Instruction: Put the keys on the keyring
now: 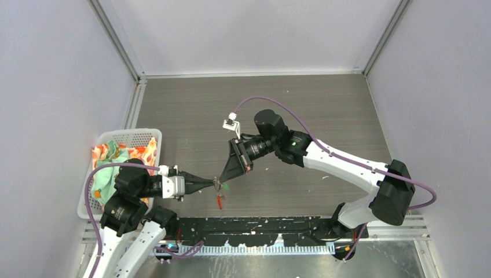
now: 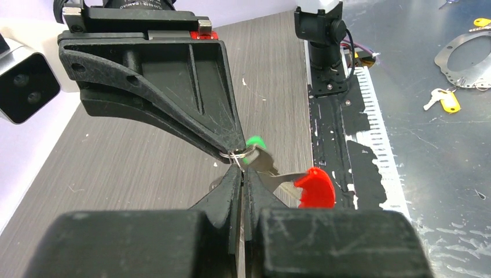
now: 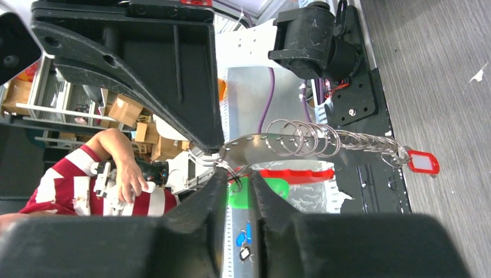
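Both grippers meet tip to tip above the table's near middle. My left gripper is shut on a thin wire of the small silver keyring. My right gripper is opening at the same ring on the other side. The green-headed key hangs at the ring. The red strip hangs below it. A chain of silver rings ends in a red-and-white tag; I cannot tell where it lies.
A white basket of coloured cloths stands at the left, beside the left arm. A black base strip runs along the near edge. Beyond it, a metal bench carries a yellow-tagged key and a metal plate.
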Controlling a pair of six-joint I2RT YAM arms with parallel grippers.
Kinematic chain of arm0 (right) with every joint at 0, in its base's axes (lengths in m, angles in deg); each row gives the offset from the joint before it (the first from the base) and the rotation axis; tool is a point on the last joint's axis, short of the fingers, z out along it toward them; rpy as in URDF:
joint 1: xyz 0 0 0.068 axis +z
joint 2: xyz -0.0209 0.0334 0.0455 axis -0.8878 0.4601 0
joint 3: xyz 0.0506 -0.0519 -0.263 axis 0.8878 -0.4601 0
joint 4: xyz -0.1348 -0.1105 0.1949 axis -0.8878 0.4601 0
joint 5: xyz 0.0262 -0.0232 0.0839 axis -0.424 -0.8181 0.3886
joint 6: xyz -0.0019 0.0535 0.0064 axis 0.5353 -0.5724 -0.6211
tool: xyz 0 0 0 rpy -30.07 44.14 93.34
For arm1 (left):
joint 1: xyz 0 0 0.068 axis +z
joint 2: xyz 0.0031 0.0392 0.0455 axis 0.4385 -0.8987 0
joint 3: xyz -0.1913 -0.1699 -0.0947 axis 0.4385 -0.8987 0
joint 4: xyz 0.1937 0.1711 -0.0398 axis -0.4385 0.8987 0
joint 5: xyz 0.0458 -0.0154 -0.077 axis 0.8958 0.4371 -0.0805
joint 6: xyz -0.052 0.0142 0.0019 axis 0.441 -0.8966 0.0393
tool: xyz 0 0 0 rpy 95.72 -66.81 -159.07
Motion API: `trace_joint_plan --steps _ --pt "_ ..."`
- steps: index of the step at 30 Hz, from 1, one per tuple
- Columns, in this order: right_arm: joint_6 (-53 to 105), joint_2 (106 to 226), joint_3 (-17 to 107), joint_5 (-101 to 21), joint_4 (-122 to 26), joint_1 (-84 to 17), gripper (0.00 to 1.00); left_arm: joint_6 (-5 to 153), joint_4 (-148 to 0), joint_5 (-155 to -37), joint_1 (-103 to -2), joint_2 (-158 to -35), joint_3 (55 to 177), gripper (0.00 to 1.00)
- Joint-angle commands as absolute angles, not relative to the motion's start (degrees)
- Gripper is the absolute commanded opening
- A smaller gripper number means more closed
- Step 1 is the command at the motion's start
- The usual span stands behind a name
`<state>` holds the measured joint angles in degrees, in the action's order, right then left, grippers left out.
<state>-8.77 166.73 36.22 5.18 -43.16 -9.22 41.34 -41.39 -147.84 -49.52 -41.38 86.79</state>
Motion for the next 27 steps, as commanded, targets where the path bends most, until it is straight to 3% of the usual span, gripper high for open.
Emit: trace_joint_plan --steps 1,6,7,8,9,22,27 --pt "-4.88 165.02 39.47 3.43 -38.88 -9.53 0.37 42.53 -45.65 -149.86 -49.74 -40.80 88.83 0.00" --pt "4.77 163.04 45.16 -1.07 -27.16 -9.83 0.60 43.30 -45.60 -150.53 -49.74 -40.69 89.18 0.00" --pt "7.40 162.79 46.65 -2.49 -24.39 -9.90 0.69 43.45 -45.60 -150.72 -49.74 -40.62 89.19 0.00" --pt "9.65 162.10 47.92 -3.93 -21.86 -9.94 0.96 43.72 -45.59 -150.89 -49.74 -40.54 89.28 0.00" --pt "11.95 161.52 49.03 -5.43 -19.99 -9.97 0.99 44.00 -45.65 -151.00 -49.74 -40.67 89.29 0.00" --pt "30.00 151.54 48.43 -20.27 -26.65 -9.69 1.00 60.47 -59.66 -152.49 -49.74 -44.24 90.22 0.00" --pt "19.24 143.76 35.09 -30.95 -46.00 -9.81 1.00 65.80 -63.89 -154.54 -49.74 -46.44 91.66 0.00"
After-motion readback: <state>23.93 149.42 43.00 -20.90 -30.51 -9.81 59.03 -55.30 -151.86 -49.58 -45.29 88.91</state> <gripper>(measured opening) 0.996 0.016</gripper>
